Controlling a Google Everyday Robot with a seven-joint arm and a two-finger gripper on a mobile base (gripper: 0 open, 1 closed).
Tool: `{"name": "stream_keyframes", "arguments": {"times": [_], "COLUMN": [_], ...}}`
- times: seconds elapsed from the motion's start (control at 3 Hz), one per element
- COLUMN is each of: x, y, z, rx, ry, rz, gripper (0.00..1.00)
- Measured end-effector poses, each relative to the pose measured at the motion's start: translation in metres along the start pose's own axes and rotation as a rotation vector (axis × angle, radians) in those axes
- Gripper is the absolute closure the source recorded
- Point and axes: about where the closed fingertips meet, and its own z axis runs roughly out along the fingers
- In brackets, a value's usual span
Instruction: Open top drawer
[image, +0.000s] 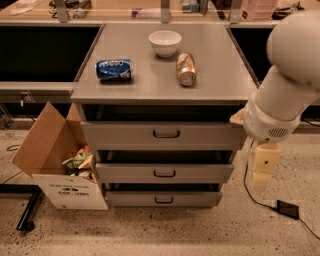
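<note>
1. Speckled floor (165, 230) is filling the foreground, and a grey cabinet (160, 90) is standing in the middle of it with dark recesses lying behind on both sides.
2. We are viewing the cabinet from the front and from above, so its flat top is showing fully.
3. On that top, a white bowl (165, 43) is sitting upright near the back edge.
4. A blue can (114, 69) is lying on its side to the left of the bowl, and a gold can (186, 69) is lying on its side to the right, with its end facing us.
5. We are finding the top drawer (125, 136) directly under the top; a dark gap is showing above its front, and its loop handle (166, 134) is sitting at the centre.
6. Two narrower drawers, middle (200, 173) and bottom (135, 199), are stacking below it.
7. A cardboard box (45, 145) is standing open at the cabinet's left, holding crumpled wrappers.
8. A white arm (290, 85) is reaching down at the right of the cabinet.
9. We are seeing the gripper (264, 167) hanging below the arm, beside the right ends of the top and middle drawers and well apart from the handle; we cannot tell how its grip is set.
10. A black cable (250, 192) is running across the floor under the gripper.
</note>
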Motion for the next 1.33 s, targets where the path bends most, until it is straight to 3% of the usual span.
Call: {"name": "stream_keyframes", "arguments": {"times": [0.33, 0.67, 1.0, 1.33], "x": [0.000, 0.000, 0.004, 0.009], "y": [0.008, 0.008, -0.013, -0.055], "z": [0.052, 0.052, 0.057, 0.069], "rx": [-0.080, -0.079, -0.016, 0.094], "ry": [0.008, 0.007, -0.020, -0.033], "rz": [-0.047, -0.048, -0.071, -0.099], "gripper": [0.00, 0.00, 0.00, 0.00]}}
